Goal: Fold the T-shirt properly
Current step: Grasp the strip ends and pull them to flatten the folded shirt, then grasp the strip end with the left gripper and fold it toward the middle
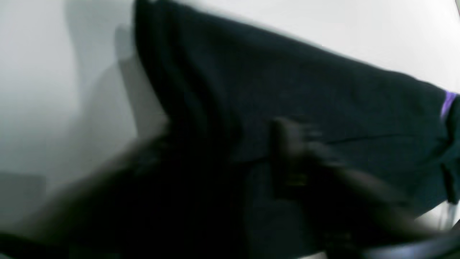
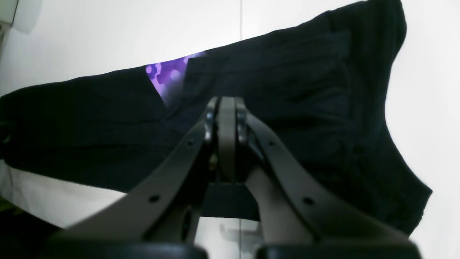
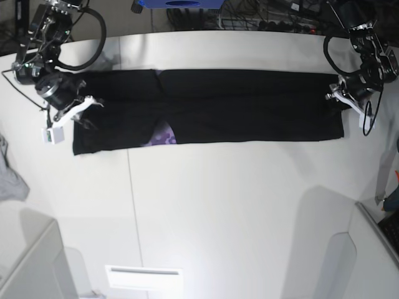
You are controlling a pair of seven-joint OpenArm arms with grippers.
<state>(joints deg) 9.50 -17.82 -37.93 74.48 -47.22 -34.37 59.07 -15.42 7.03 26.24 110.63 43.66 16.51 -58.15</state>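
Note:
The black T-shirt [image 3: 249, 106] lies on the white table [image 3: 237, 199] as a long strip folded lengthwise, with a patch of purple print [image 3: 163, 134] showing at its near edge. My right gripper [image 3: 81, 107] is over the shirt's left end. In the right wrist view its jaws [image 2: 227, 106] are pressed together above the black cloth [image 2: 90, 118], near the purple print [image 2: 169, 73]. My left gripper [image 3: 337, 96] is at the shirt's right end. The left wrist view is blurred: dark finger shapes lie over the shirt [image 1: 287, 72], and their state is unclear.
A small light grey cloth [image 3: 9, 177] lies at the table's left edge. A blue object [image 3: 181, 3] and cables sit beyond the far edge. A white box [image 3: 25, 261] stands at the near left. A seam [image 3: 132, 205] runs across the table.

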